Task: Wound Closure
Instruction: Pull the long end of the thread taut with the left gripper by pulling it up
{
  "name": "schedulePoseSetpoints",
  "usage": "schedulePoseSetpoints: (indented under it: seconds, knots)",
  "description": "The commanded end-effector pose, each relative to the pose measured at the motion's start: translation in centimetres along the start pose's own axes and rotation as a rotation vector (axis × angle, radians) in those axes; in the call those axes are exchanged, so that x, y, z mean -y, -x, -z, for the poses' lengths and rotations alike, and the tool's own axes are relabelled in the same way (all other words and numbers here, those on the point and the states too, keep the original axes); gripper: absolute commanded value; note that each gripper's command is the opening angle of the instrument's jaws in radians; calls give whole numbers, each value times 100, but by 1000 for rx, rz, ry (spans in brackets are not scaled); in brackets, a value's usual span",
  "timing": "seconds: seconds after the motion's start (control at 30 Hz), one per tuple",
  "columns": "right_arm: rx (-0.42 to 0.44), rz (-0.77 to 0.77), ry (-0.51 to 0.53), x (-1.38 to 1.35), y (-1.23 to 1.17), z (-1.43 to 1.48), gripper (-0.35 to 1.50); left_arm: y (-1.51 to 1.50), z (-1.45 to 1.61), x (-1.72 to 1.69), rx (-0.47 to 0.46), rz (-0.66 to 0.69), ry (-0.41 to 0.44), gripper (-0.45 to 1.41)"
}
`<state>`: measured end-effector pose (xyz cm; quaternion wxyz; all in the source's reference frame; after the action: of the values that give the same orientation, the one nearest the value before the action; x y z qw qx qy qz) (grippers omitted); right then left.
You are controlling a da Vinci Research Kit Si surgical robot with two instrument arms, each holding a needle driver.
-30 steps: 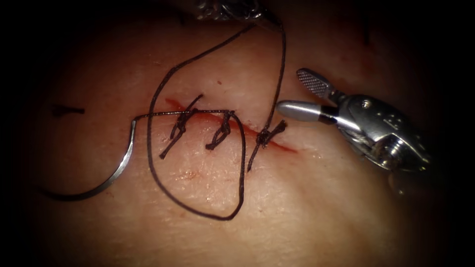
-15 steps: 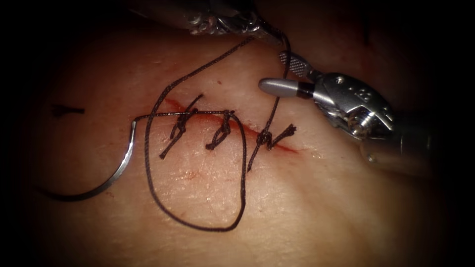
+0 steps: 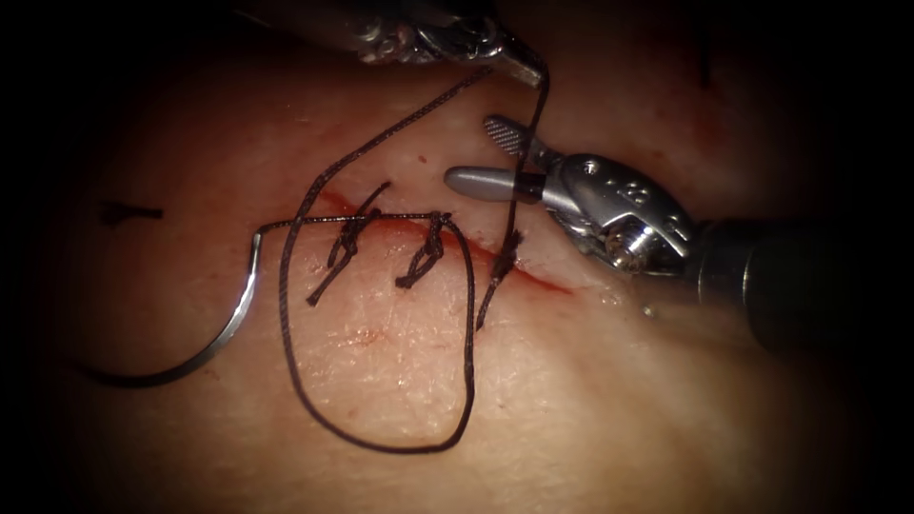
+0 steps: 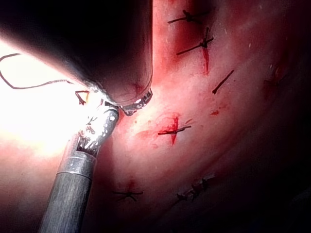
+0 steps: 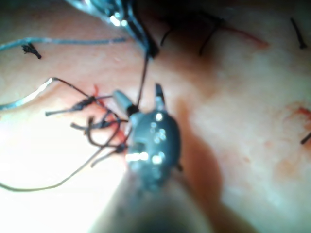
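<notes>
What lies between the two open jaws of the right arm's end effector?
In the endoscope view, the thread held taut by the left end effector crosses the right end effector, above the rightmost knot.

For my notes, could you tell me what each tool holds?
Left tool grips the thread above the knot. Right tool, open, holds nothing. Needle lies loose.

The left tool (image 3: 519,65) was cut off by the frame's edge above your right tool (image 3: 481,152). Far left of it, the needle (image 3: 205,333) faded into shadow, tip unreadable.
</notes>
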<state>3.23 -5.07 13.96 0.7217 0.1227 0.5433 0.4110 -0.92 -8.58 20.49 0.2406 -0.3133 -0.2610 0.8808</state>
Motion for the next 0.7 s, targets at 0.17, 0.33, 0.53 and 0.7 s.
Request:
schedulePoseSetpoints:
  seconds: [0.17, 0.33, 0.53, 0.7]
  knots:
    - [-3, -11, -18, 2, 15, -14, 115, -2, -10, -1, -3, -2, -1, -45]
    - [-2, -8, -37, 9, 16, -17, 113, -2, -11, -2, -3, -1, -2, -45]
    - [-2, -13, -43, 20, 18, -19, 113, -2, -13, -1, -4, -2, -3, -45]
    - [-2, -13, -45, 24, 18, -22, 113, -4, -14, -1, -4, -6, -4, -45]
